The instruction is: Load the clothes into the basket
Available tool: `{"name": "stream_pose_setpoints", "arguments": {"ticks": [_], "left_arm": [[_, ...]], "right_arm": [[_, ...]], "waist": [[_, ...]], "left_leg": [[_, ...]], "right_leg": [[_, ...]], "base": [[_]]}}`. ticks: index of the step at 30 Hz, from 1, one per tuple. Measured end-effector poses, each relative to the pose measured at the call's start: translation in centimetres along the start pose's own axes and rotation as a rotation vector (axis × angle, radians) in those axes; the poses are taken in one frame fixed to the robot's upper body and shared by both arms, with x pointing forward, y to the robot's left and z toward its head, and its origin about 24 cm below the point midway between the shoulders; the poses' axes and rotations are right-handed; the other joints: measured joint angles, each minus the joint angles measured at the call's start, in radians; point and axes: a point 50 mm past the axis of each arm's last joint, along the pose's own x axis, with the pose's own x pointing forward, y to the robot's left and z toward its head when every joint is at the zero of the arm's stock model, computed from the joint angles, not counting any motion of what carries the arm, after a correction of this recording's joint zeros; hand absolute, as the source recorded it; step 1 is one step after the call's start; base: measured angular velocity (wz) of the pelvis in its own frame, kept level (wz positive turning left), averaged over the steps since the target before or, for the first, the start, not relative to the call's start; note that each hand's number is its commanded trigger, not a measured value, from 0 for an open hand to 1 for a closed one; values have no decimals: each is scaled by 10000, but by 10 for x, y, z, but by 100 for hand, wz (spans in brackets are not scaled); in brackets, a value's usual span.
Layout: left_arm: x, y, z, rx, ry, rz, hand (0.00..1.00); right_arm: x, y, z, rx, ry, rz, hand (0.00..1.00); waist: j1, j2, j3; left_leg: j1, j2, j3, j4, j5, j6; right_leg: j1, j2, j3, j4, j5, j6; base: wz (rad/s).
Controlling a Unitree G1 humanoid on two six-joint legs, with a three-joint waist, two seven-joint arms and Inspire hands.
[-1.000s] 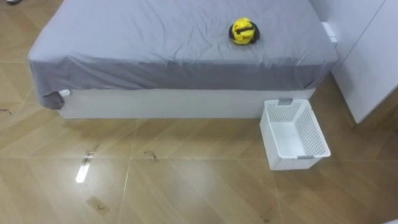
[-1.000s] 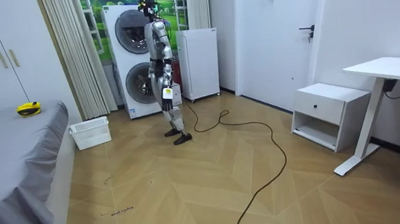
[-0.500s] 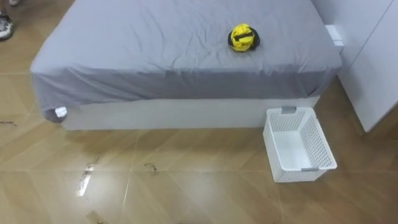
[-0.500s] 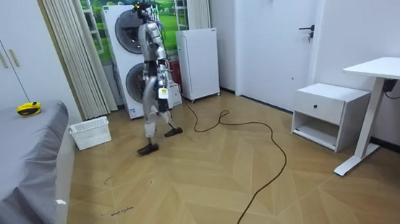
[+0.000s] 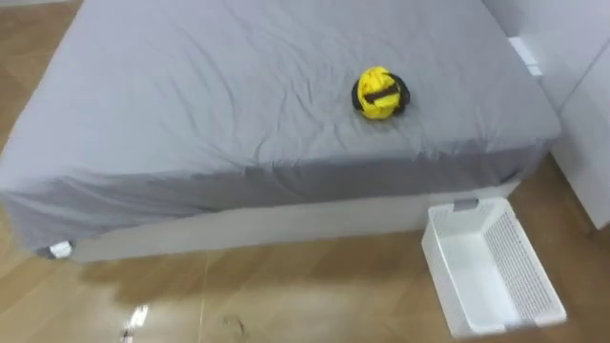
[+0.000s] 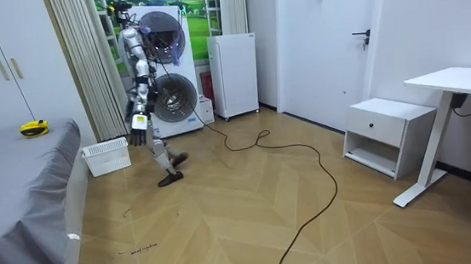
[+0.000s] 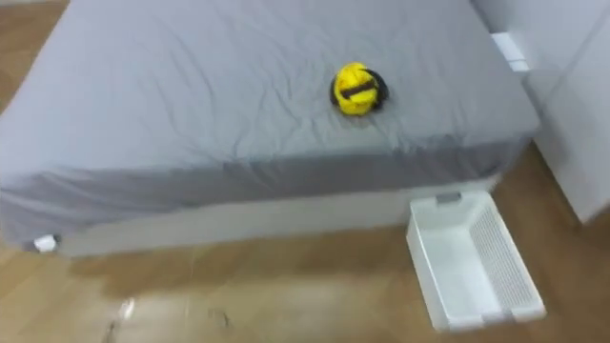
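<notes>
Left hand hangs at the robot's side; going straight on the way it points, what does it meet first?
Likely the floor, beside the white basket. The left hand points downward and the basket looks just off that line, though depth is unclear.

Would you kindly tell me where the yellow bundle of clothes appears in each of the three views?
Left eye view: yellow bundle on the grey bed, upper middle, right of centre.
Right eye view: yellow bundle at the same spot, a little nearer centre.
Room view: yellow bundle tiny at the far left, on the bed's corner.
Shared landmark: the white basket on the floor beside the bed.
</notes>
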Motion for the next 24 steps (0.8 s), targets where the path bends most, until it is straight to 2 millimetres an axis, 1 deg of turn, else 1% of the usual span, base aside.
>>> {"name": "stream_pose_setpoints", "arguments": {"ticks": [1, 2, 3, 4, 5, 6, 7, 8, 9, 10, 11, 12, 13, 14, 15, 16, 17, 18, 19, 20, 21, 22, 23, 24], "left_arm": [[0, -1, 0, 193, -14, -64, 0], [0, -3, 1, 420, -67, -190, 0], [-1, -5, 1, 535, -88, -259, 0], [-2, -9, -1, 678, -28, -438, 0], [-4, -9, -8, 753, 124, -486, 0], [-4, -7, -10, 767, 147, -463, 0], [-6, -6, -18, 791, 360, -440, 0], [-8, -5, -22, 786, 475, -436, 0], [-8, -4, -24, 816, 505, -436, 0], [-8, -4, -23, 816, 471, -438, 0], [-8, -4, -22, 807, 411, -451, 0], [-8, -4, -19, 760, 276, -454, 0], [-7, 2, -17, 813, 128, -357, 0], [-7, 14, -22, 878, 196, -87, 0], [-9, 15, -27, 892, 362, -47, 0], [-11, 15, -31, 880, 471, -41, 0], [-12, 13, -33, 834, 543, -61, 0], [-12, 13, -34, 826, 555, -80, 0], [-14, 12, -36, 769, 608, -103, 0], [-13, 10, -33, 687, 529, -125, 0], [-12, 9, -29, 555, 386, -163, 0], [-12, 7, -26, 536, 275, -209, 0], [-12, 5, -24, 492, 202, -207, 0], [-12, 5, -24, 482, 171, -199, 0]], "right_arm": [[0, 4, 9, 96, -382, 31, 0], [1, 5, 16, 89, -650, -36, 0], [1, 5, 20, 110, -817, -82, 0], [0, 5, 27, 190, -1166, -229, 0], [0, 6, 34, 275, -1486, -388, 0], [-1, 8, 40, 272, -1750, -395, 0], [-2, 10, 59, 243, -2534, -400, 0], [-4, 13, 81, 332, -3420, -401, 0], [-6, 14, 91, 363, -3842, -383, 0], [-11, 17, 110, 398, -4643, -354, 0], [-13, 17, 117, 431, -4970, -366, 0], [-18, 17, 128, 505, -5442, -378, 0], [-20, 20, 132, 548, -5641, -300, 0], [-22, 27, 136, 439, -5745, -71, 0], [-23, 27, 139, 322, -5874, -43, 0], [-28, 28, 144, 238, -6187, -47, 0], [-30, 27, 146, 104, -6404, -85, 0], [-31, 28, 147, -24, -6449, -104, 0], [-31, 28, 148, -58, -6503, -103, 0], [-32, 29, 149, -43, -6542, -106, 0], [-33, 30, 150, -38, -6604, -89, 0], [-34, 30, 151, -37, -6686, -69, 0], [-35, 30, 153, 23, -6774, -72, 0], [-36, 30, 154, 43, -6814, -70, 0]], "waist": [[-136, 21, 1], [-213, -46, -18], [-260, -79, -27], [-336, -46, -14], [-336, -14, -97], [-298, -86, -189], [-228, 52, -222], [-192, 236, -137], [-188, 299, -112], [-191, 370, -63], [-212, 388, -51], [-245, 371, -3], [-196, 310, -30], [-44, 3, -164], [-24, 57, -178], [-146, 232, -159], [-213, 314, -119], [-263, 317, -118], [-290, 285, -116], [-344, 235, -105], [-388, 177, -86], [-407, 99, -45], [-325, 62, -42], [-304, 13, -44]], "left_leg": [[395, 92, -348, -225, -112, -50], [801, 123, -550, -493, -215, -136], [1025, 131, -653, -650, -285, -198], [1536, 291, -786, -875, -468, -350], [1923, 516, -931, -935, -628, -559], [1996, 595, -924, -882, -724, -686], [2061, 811, -899, -732, -877, -982], [2179, 1048, -914, -704, -830, -1171], [2195, 1099, -904, -709, -763, -1288], [2196, 1166, -834, -759, -624, -1527], [2247, 1186, -833, -852, -551, -1623], [2527, 1197, -864, -908, -314, -1623], [2670, 1301, -863, -577, -296, -1620], [2512, 1218, -710, 281, -493, -1743], [2381, 1371, -728, 901, -613, -1726], [1928, 1561, -797, 2244, -537, -1719], [1490, 1698, -844, 3451, 10, -1739], [1347, 1735, -844, 3873, 369, -1719], [1068, 1709, -868, 4365, 631, -1735], [877, 1680, -845, 4447, 532, -1676], [478, 1641, -672, 4443, 112, -1610], [44, 1519, -589, 4244, -269, -1540], [-438, 1399, -581, 3982, -462, -1473], [-681, 1321, -550, 3780, -532, -1441]], "right_leg": [[-647, 331, -116, -1224, -36, -5], [-1103, 410, -149, -2832, 163, 18], [-1156, 358, -203, -3803, 465, 11], [-1289, 308, -348, -5079, 1728, -44], [-1224, 385, -497, -5756, 2697, -205], [-1173, 460, -514, -5717, 2921, -438], [-1040, 744, -607, -5478, 2942, -792], [-901, 893, -836, -5209, 2744, -920], [-913, 923, -864, -5038, 2655, -965], [-938, 913, -753, -4673, 2417, -1031], [-968, 895, -656, -4396, 2286, -1010], [-1156, 814, -751, -3410, 1991, -996], [-1413, 762, -909, -3260, 1701, -850], [-1272, 792, -1013, -4020, 1629, -1188], [-1102, 890, -1110, -3915, 1581, -1217], [-724, 1127, -1147, -4100, 1347, -1298], [-356, 1282, -1125, -4307, 1188, -1371], [-178, 1337, -1086, -4433, 1149, -1390], [161, 1377, -962, -4746, 1107, -1418], [308, 1371, -892, -4865, 1091, -1415], [591, 1370, -787, -5137, 1086, -1414], [856, 1368, -645, -5344, 1079, -1407], [1090, 1370, -506, -5571, 1079, -1405], [1185, 1369, -409, -5654, 1075, -1398]], "base": [[55], [66], [75], [73], [62], [26], [0], [-7], [9], [23], [45], [45], [16], [-16], [-30], [-20], [-12], [-11], [-3], [0], [-10], [-28], [-35], [-44]]}}
